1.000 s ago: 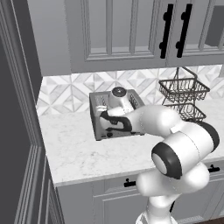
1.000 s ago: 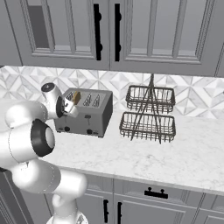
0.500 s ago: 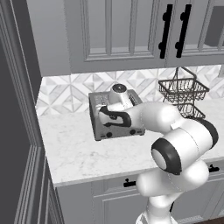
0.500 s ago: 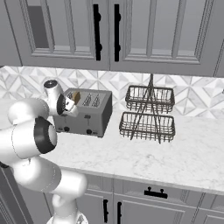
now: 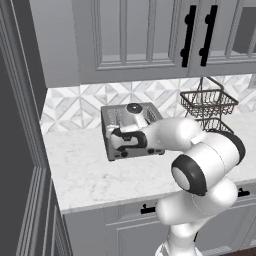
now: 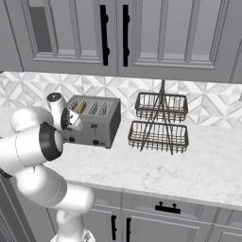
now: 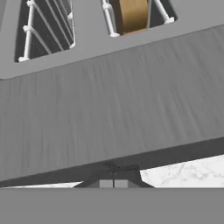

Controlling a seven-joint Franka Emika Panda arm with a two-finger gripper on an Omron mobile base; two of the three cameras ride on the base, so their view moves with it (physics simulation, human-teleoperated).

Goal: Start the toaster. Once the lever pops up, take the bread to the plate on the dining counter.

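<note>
Looking along the hand camera, I have the jaws pressed together, their dark tips low at the front face of the toaster (image 7: 113, 113), a broad wall of brushed grey metal with a fine vertical grain. Above that face, the flat top shows two slots with white wire guides; the bread (image 7: 132, 15), tan-brown and smooth, stands in the right-hand one as this view has it, while the other slot beside it is dark inside.

From the left base camera, the gripper (image 5: 125, 142) sits against the toaster (image 5: 114, 120) front, low down near the black controls, and the glossy white arm covers much of the boxy body. From the right base camera I see the toaster (image 6: 98, 124) as a boxy grey block with slots on top, the bread (image 6: 81, 107) showing as a tan sliver in a slot near the arm's end, and small black knobs low on the front.

It stands on the white marble worktop (image 6: 179, 175), veined in pale grey. Just beside it is a two-tier wire basket (image 6: 159, 124) of thin dark rods. Behind runs a backsplash (image 5: 75, 105) of faceted diamond tiles, under grey panelled cabinets (image 6: 156, 35) with long black handles.
</note>
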